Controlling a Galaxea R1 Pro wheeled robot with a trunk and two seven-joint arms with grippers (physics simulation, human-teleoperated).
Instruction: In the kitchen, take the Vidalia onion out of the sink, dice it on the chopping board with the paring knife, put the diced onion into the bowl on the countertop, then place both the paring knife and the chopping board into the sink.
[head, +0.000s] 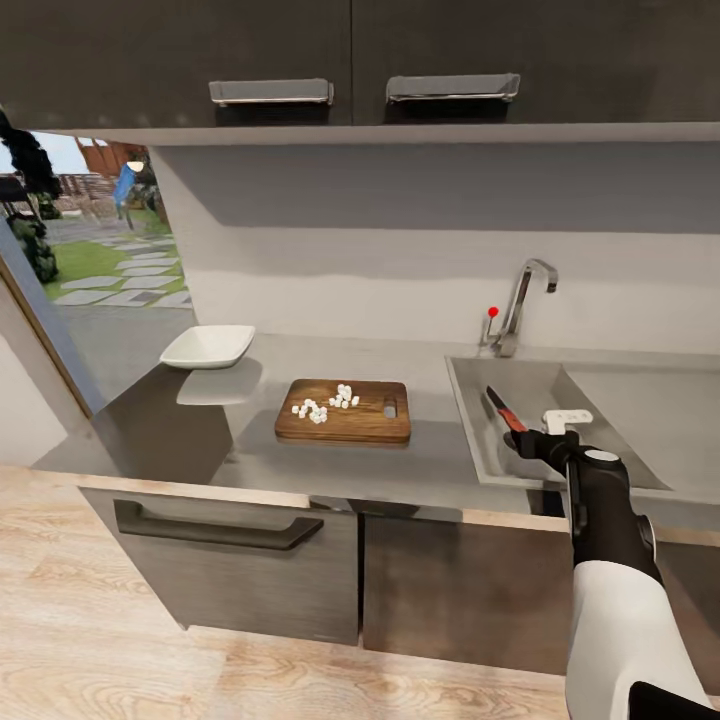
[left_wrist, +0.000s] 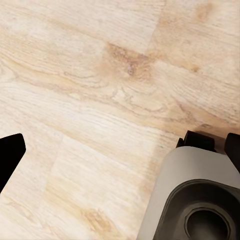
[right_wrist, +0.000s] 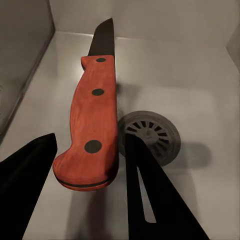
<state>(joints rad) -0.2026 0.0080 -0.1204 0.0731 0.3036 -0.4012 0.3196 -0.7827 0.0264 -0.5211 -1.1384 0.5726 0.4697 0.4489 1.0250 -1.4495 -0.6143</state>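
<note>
My right gripper (head: 525, 440) hangs over the sink (head: 470, 400), shut on the red handle of the paring knife (head: 503, 407). In the right wrist view the paring knife (right_wrist: 95, 115) lies between the two black fingers (right_wrist: 145, 190), its dark blade pointing away above the basin floor and round drain (right_wrist: 152, 132). The chopping board (head: 350, 420) lies on the countertop (head: 430, 460) with several white diced onion pieces (head: 325, 402) on it. The white bowl (head: 208, 346) stands at the counter's left end. My left gripper (left_wrist: 122, 150) is open over the wooden floor, holding nothing.
A chrome faucet (head: 520, 300) with a red knob (head: 492, 312) stands behind the sink, and the drainboard (head: 650, 400) lies to its right. Wall cabinets (head: 350, 60) hang overhead. Dark base cabinets with a bar handle (head: 215, 530) sit below. The robot's base (left_wrist: 200, 200) is near the left gripper.
</note>
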